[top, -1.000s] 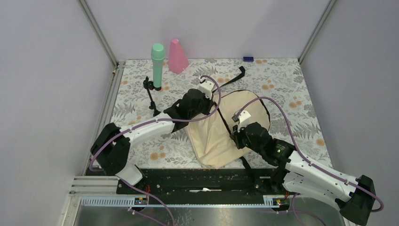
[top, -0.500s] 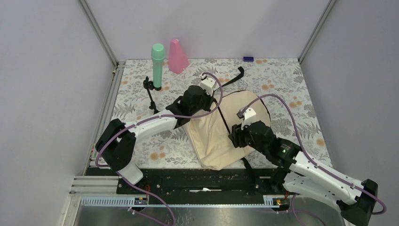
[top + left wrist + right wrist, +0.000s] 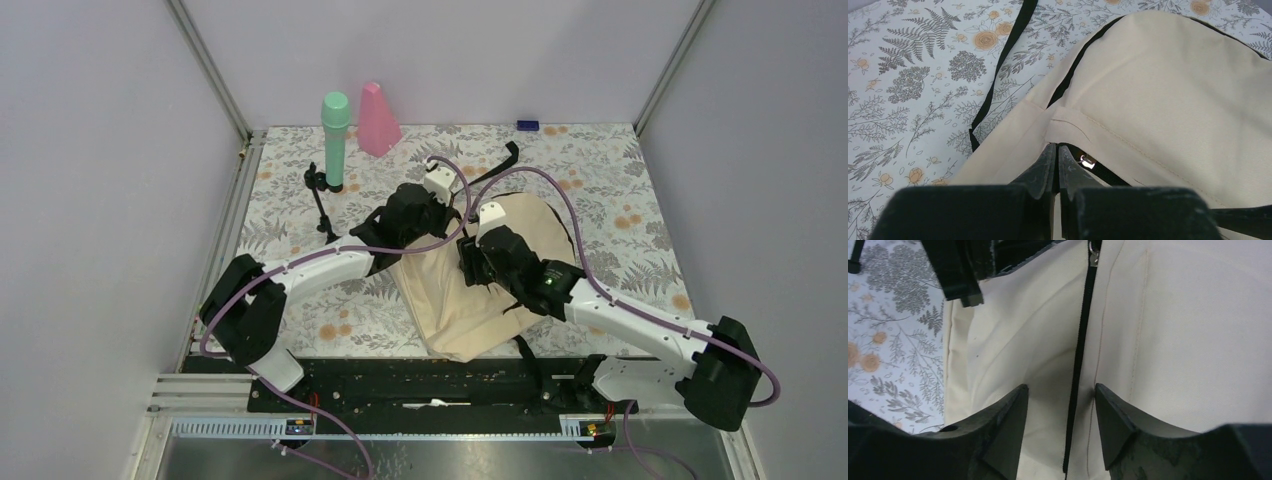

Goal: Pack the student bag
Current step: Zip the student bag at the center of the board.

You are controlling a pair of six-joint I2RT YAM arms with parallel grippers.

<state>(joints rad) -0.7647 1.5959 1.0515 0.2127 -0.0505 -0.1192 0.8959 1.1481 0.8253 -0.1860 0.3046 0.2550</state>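
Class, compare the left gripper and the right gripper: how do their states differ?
The left gripper is shut; the right gripper is open. The left gripper pinches the cream edge of the backpack; the right gripper holds nothing, its jaws straddling the black zipper. Both are black and at the same backpack.

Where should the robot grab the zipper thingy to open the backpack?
Pinch the small metal zipper pull at the far end of the black zipper on the student bag. Come down from above, one finger each side: it seems to lie flat on the cloth, and the open right gripper hangs over that line.
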